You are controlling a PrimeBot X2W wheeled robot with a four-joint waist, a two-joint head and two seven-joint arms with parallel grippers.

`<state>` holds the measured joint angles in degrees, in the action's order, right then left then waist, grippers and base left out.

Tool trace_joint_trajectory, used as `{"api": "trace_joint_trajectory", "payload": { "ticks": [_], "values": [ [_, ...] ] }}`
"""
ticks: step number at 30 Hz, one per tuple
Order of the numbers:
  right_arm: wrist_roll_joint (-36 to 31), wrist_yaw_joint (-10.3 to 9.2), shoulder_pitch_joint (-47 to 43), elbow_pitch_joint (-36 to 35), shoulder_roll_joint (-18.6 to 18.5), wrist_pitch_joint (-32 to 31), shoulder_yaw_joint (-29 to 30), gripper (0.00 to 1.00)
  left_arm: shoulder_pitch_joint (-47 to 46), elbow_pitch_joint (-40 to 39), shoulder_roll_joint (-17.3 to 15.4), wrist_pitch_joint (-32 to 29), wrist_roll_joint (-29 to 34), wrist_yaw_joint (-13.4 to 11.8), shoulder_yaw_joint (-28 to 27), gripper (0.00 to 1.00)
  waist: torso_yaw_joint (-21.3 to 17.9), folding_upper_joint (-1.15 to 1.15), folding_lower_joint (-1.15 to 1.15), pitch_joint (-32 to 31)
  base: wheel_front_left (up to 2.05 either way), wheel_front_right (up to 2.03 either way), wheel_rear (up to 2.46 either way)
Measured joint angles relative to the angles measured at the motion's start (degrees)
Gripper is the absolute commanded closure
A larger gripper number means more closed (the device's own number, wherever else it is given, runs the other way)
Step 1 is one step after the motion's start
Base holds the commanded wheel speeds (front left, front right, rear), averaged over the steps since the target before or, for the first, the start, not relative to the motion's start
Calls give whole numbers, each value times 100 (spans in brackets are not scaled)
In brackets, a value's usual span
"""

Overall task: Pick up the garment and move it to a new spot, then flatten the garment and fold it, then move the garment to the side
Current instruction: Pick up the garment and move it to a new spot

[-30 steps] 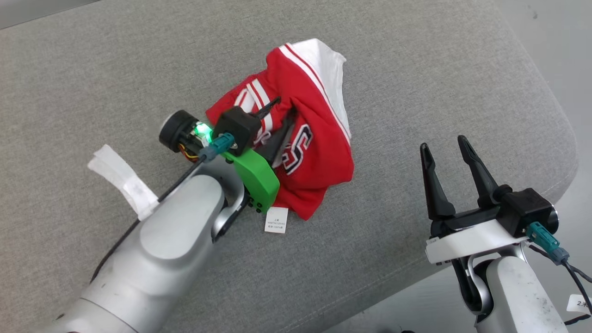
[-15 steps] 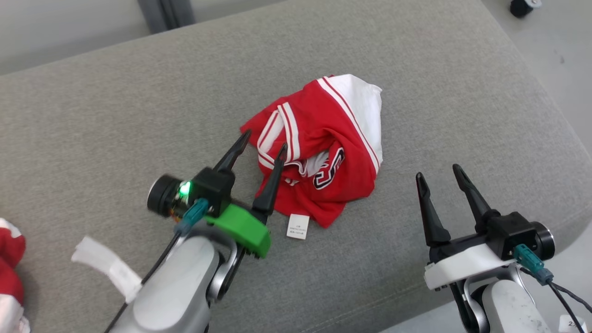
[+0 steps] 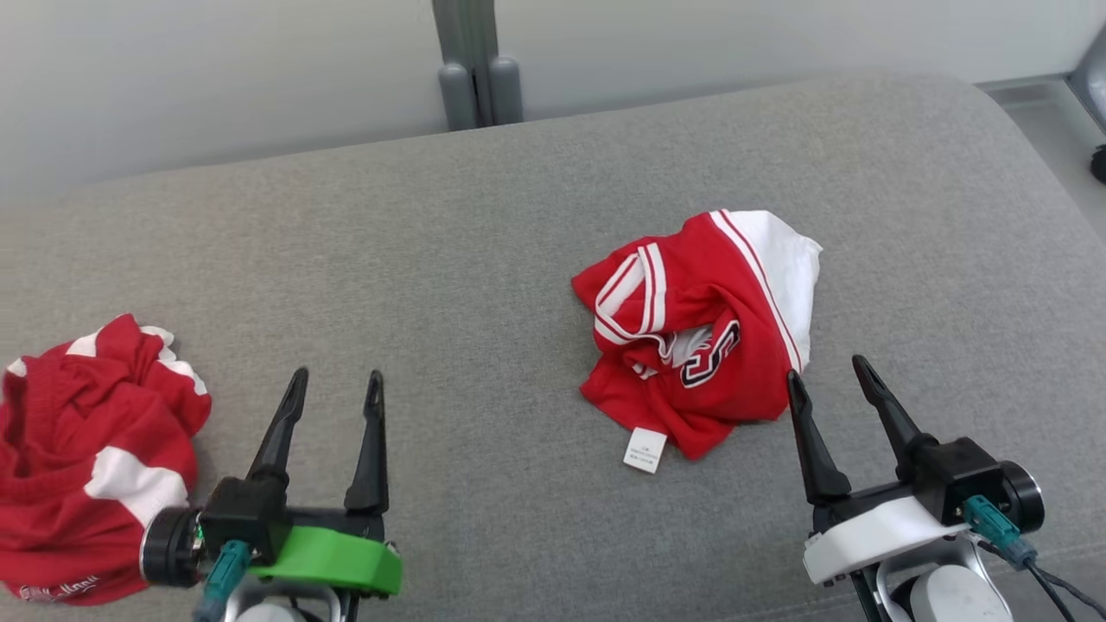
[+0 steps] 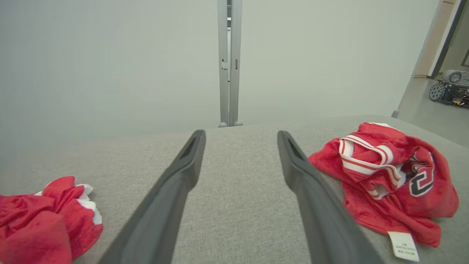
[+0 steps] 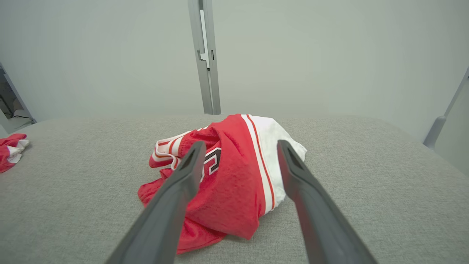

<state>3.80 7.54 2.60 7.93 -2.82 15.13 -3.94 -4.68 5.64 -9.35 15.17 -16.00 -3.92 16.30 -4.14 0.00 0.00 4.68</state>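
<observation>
The garment (image 3: 700,337) is a red jersey with white stripes and a white panel, lying crumpled on the grey cushioned surface (image 3: 449,259), right of centre. Its white label (image 3: 645,450) sticks out at the near edge. My left gripper (image 3: 337,375) stands open and empty, well to the left of the garment. Just in front of the garment's near right edge, my right gripper (image 3: 824,367) is open too, with nothing in it. From the left wrist, the garment (image 4: 388,179) lies right of the open fingers (image 4: 172,190). The right wrist looks straight at the garment (image 5: 227,183) between its fingers (image 5: 176,194).
A second crumpled red and white garment (image 3: 86,466) lies at the surface's near left, beside my left gripper. A grey post (image 3: 473,69) stands against the pale wall behind the far edge. The surface rounds off at the right, with floor beyond.
My left gripper has let go of the garment, opened and drawn back to the left. The head camera has lifted, so the whole picture has shifted. The right gripper stays open.
</observation>
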Motion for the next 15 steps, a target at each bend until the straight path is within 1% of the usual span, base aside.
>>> {"api": "trace_joint_trajectory", "payload": {
  "ticks": [3, 6, 8, 11, 15],
  "values": [
    [19, 0, -142, 15, 2, 0, 70, 0, 400, 43, 151, 0, 289, 126, -328, 0, 157, 0, 0, -194, 0, 0, 0],
    [58, 0, -289, 34, 0, 0, 89, 0, 719, -3, 357, 0, 357, 198, -709, 0, 256, 0, 0, -381, 0, 0, 0],
    [62, 0, -407, 45, 2, 0, 103, 0, 889, -69, 426, 0, 532, 304, -861, 0, 301, 0, 0, -497, 0, 0, 0],
    [76, 0, -601, 45, -4, 0, 183, 0, 1105, -157, 526, 0, 723, 417, -951, 0, 369, 0, 0, -654, 0, 0, 0],
    [76, 0, -734, 55, 0, 0, 148, 0, 1259, -318, 611, 0, 757, 546, -1113, 0, 446, 0, 0, -806, 0, 0, 0]
  ]
}}
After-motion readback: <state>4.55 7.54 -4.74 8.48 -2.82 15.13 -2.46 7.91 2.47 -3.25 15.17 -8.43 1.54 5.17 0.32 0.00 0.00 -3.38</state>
